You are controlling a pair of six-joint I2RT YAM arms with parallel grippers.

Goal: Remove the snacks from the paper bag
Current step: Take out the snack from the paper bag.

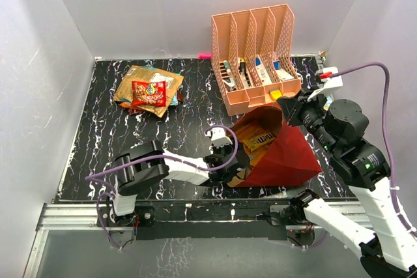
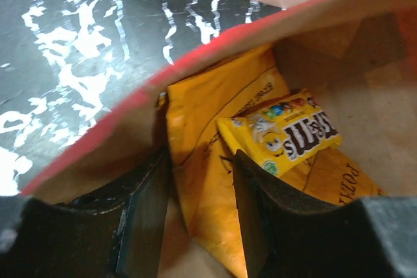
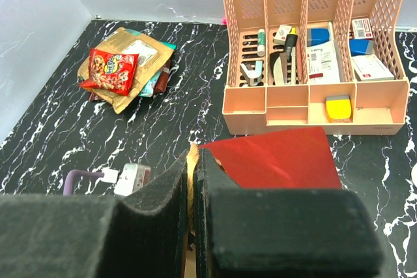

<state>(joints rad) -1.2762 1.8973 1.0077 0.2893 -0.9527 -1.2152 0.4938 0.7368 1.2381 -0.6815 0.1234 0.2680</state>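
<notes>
While the paper bag [image 1: 287,154] lies on its side on the black marbled table [image 1: 98,135], its open mouth faces toward the left arm and its dark red outside faces up. The right gripper [image 3: 193,154] is at the upper rim of the mouth, and its two pads are pressed together on the thin paper edge, which shows as a brown strip between them. The left gripper [image 2: 201,161] is inside the mouth with its fingers spread apart. An orange packet [image 2: 208,115] fills the gap between them, but I cannot tell if the fingers touch it. On top of this orange packet, deeper in the bag, rests a yellow candy packet [image 2: 287,131] with dark letters. Well apart from the bag, near the far left corner of the table, lies a pile of snacks [image 1: 148,90], with a red cookie packet [image 3: 111,71] on top. A peach organizer [image 1: 257,56] stands just behind the bag.
</notes>
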